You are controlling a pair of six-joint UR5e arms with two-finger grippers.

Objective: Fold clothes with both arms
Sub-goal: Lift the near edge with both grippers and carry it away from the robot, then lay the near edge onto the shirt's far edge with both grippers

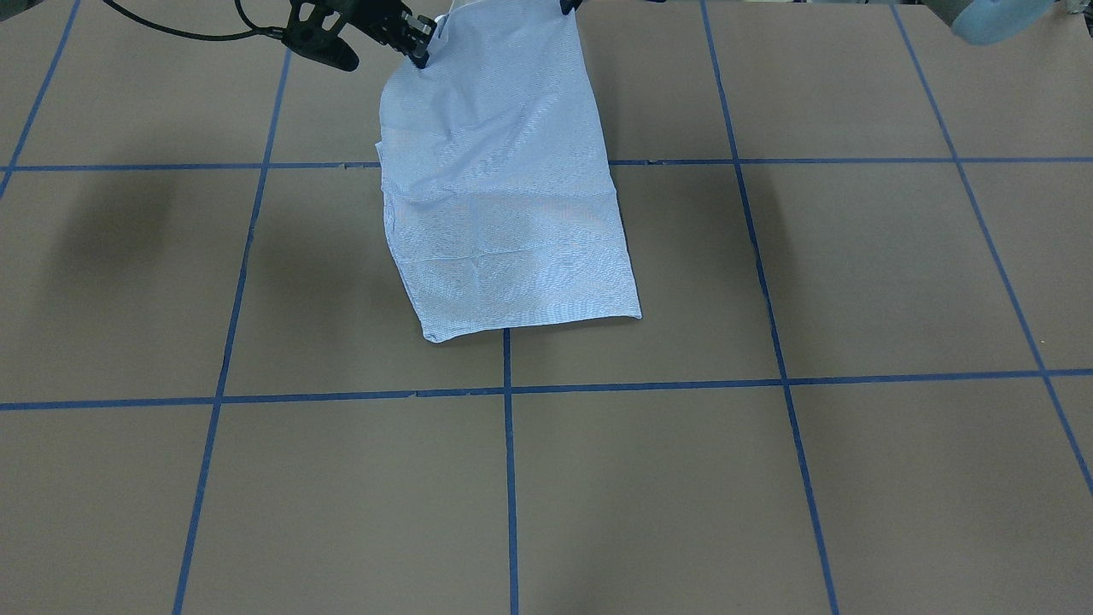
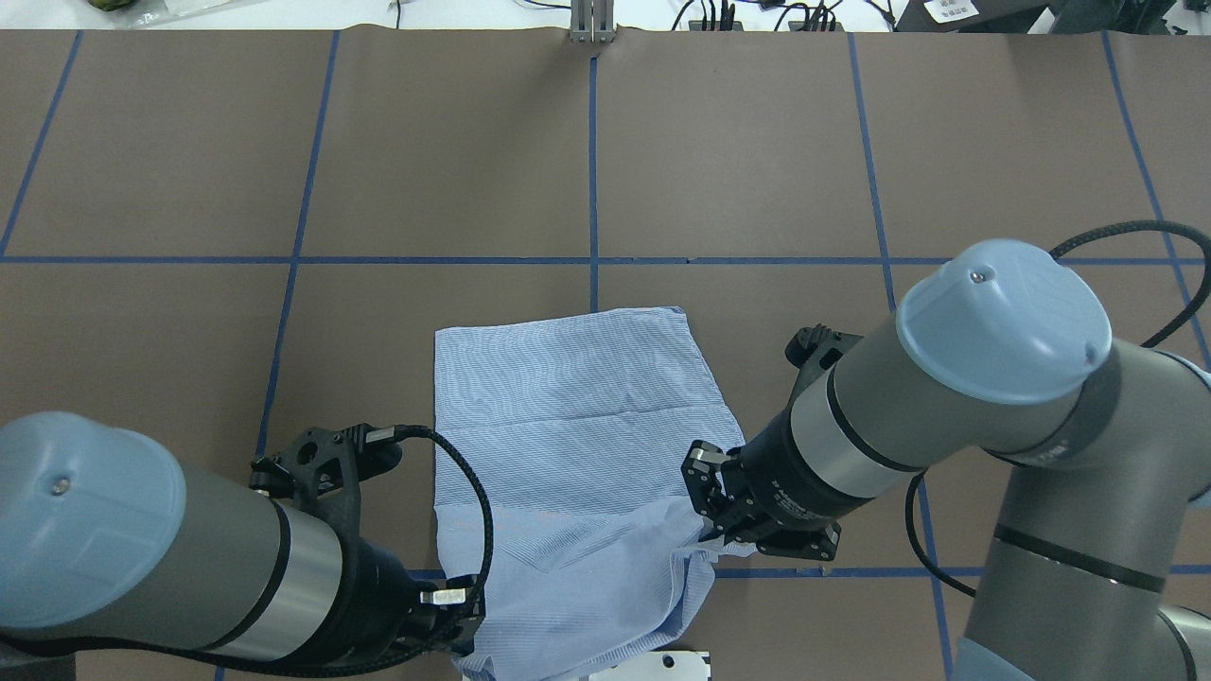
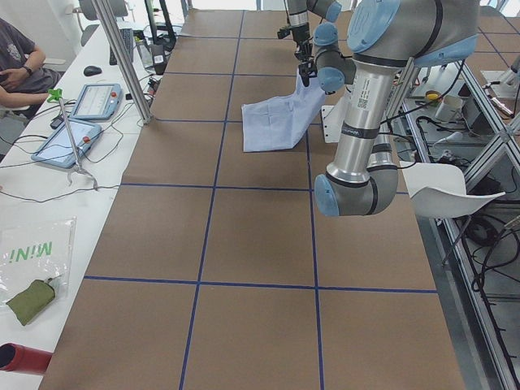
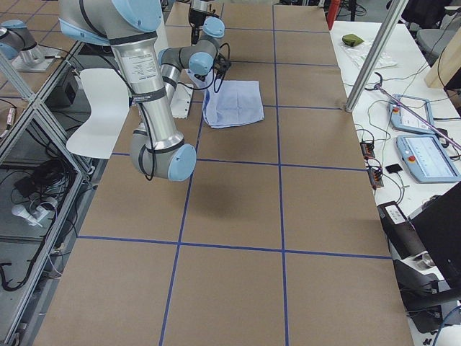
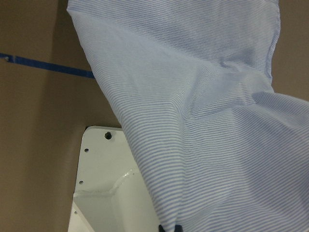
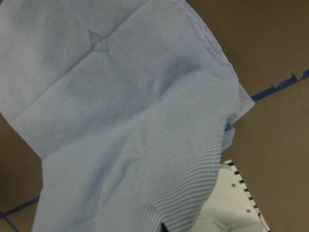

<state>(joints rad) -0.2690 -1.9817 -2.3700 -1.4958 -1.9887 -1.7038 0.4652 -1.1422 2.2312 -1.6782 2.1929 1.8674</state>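
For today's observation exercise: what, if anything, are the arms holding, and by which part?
The striped shirt: jaws of the left arm pinch one corner of its robot-side edge, jaws of the right arm the other corner.

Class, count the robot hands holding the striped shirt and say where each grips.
2. In the overhead view, the left hand grips the shirt at its near-left corner, the right hand at its near-right edge.

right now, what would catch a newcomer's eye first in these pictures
The light blue striped shirt stands out, a rough rectangle on the brown table just ahead of the robot. The left gripper and right gripper each pinch a near corner, holding that edge up off the table.
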